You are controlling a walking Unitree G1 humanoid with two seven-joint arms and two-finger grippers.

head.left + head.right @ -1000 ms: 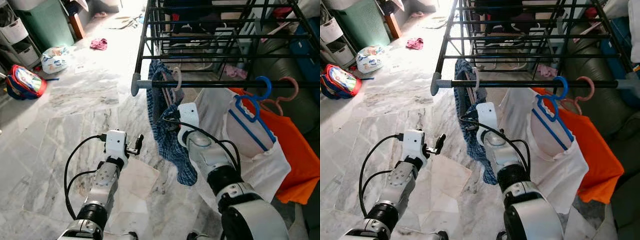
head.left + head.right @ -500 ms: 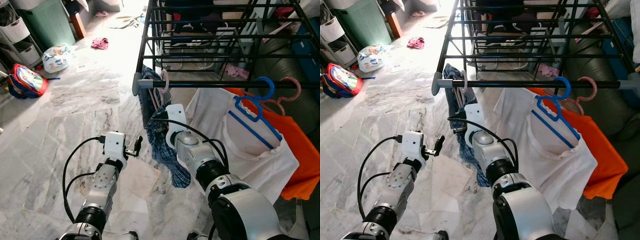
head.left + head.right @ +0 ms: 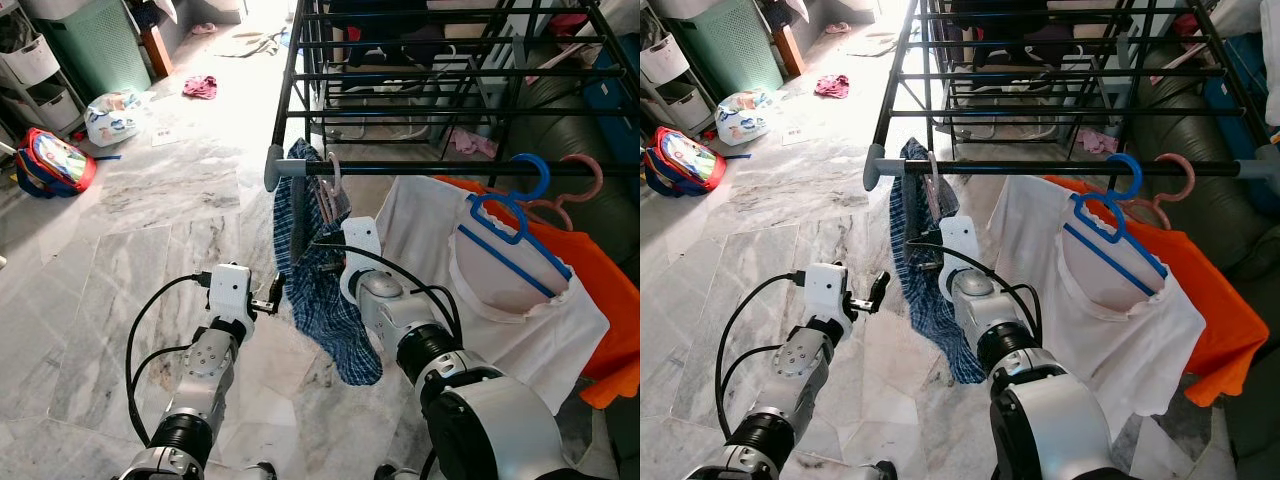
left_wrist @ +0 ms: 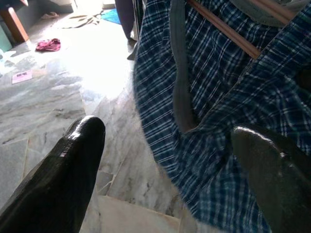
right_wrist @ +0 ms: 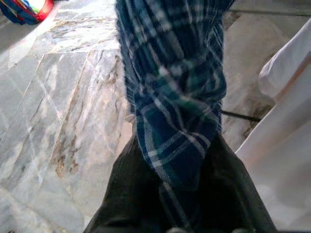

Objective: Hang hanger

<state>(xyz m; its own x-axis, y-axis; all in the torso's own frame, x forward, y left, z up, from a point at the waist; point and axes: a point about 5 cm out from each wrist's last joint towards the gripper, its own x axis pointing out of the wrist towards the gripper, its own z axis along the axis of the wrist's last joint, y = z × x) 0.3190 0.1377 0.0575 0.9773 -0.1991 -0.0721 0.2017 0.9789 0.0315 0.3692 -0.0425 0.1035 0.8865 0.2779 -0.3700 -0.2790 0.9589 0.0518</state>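
Plaid shirt (image 3: 318, 290) now nearer left pincer (image 3: 272, 296).

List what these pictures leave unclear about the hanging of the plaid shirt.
- Right gripper: in the right wrist view the plaid shirt bunches between the fingers, covering their tips.
- Pink hanger hook: eye views, too small to tell whether it sits fully over the rail.
- Orange garment: cut off by the left eye view's right edge.
- Left gripper: open beside the shirt; contact unclear.
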